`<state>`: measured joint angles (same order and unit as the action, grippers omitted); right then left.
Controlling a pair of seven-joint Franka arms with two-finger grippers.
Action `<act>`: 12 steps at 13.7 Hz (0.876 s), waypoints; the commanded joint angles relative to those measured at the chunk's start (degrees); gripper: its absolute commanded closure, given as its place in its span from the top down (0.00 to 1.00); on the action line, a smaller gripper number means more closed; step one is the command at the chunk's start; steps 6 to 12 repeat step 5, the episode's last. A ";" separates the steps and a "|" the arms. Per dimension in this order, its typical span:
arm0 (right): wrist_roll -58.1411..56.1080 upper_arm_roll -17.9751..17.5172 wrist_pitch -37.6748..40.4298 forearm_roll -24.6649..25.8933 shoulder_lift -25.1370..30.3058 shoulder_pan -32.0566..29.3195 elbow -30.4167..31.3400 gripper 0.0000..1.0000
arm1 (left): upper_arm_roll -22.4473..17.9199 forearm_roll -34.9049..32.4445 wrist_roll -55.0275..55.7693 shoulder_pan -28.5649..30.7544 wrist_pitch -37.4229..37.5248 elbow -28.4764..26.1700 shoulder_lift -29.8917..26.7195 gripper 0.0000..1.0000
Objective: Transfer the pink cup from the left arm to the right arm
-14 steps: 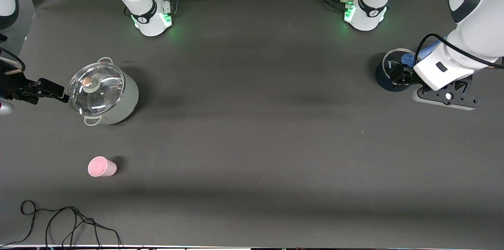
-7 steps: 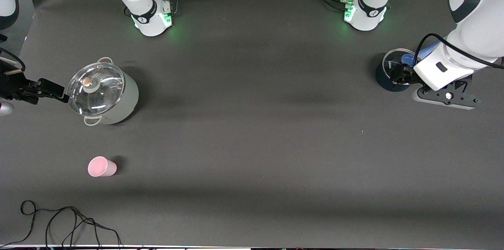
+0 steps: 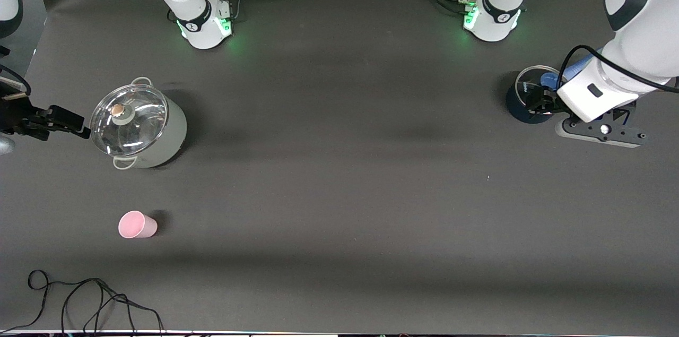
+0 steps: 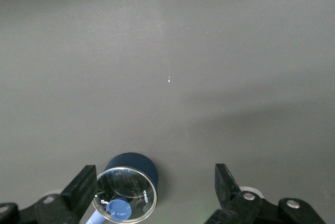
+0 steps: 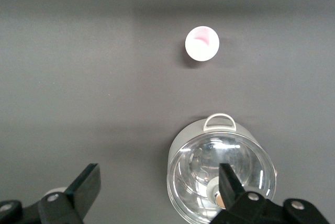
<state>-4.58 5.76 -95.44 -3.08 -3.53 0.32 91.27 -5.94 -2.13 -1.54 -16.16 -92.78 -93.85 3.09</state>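
Observation:
The pink cup (image 3: 137,225) stands mouth up on the dark table, near the right arm's end and nearer to the front camera than the silver pot (image 3: 139,130). It also shows in the right wrist view (image 5: 202,43). My right gripper (image 3: 79,126) is open and empty, hovering beside the silver pot; in its wrist view (image 5: 158,177) one finger overlaps the pot's glass lid. My left gripper (image 3: 533,102) is open and empty over a dark blue pot (image 3: 519,94) at the left arm's end, and the pot lies between the fingers in its wrist view (image 4: 155,176).
The silver pot (image 5: 209,150) has a glass lid with a knob. The dark blue pot (image 4: 131,162) has a glass lid with a light blue knob. A black cable (image 3: 79,300) lies at the table's front edge near the cup.
My right gripper has drawn slightly away from the silver pot toward the table's end. My left gripper has shifted very little. The cup has not moved.

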 commanded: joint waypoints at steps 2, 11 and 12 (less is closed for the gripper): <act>1.41 0.12 1.13 2.11 0.28 0.38 -0.84 1.00 | -0.39 -0.51 0.92 -0.36 1.46 1.39 0.42 1.00; 1.41 0.12 1.13 2.20 0.28 0.38 -0.84 1.00 | -0.39 -0.51 0.92 -0.45 1.46 1.47 0.42 1.00; 1.41 0.12 1.13 2.20 0.28 0.38 -0.84 1.00 | -0.39 -0.51 0.92 -0.45 1.46 1.47 0.42 1.00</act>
